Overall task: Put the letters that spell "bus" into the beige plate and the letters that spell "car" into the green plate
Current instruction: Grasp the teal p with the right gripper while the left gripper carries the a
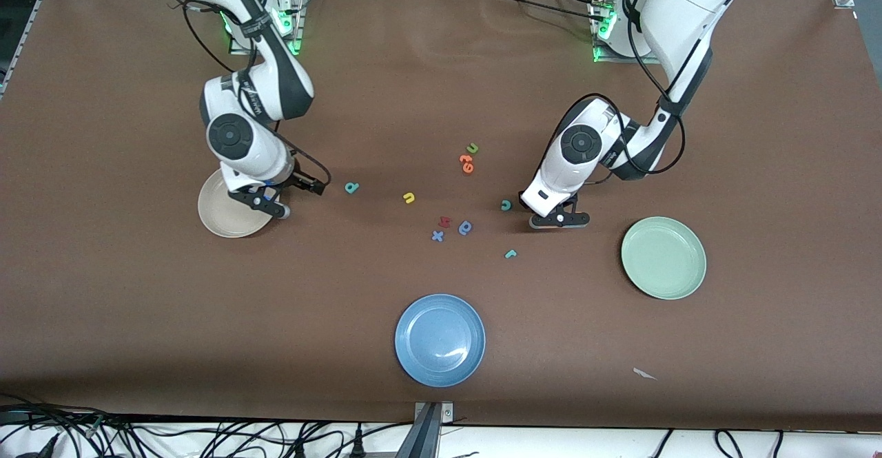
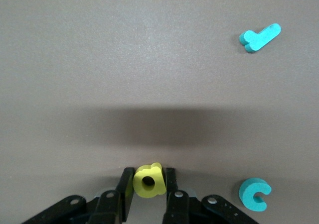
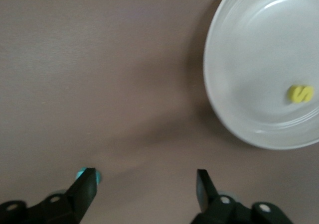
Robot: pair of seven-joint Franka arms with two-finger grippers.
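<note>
In the left wrist view my left gripper is shut on the yellow "a", low at the table. The teal "c" lies beside it and the teal "r" lies farther off. In the front view this gripper stands between the "c" and the green plate. My right gripper hangs open and holds nothing, over the beige plate's rim. The yellow "s" lies in that plate. The teal "b" and yellow "u" rest on the table.
A blue plate sits near the front edge. A green "u", orange letters, a red letter, a blue round letter and a blue "x" lie mid-table. A scrap of paper lies near the front edge.
</note>
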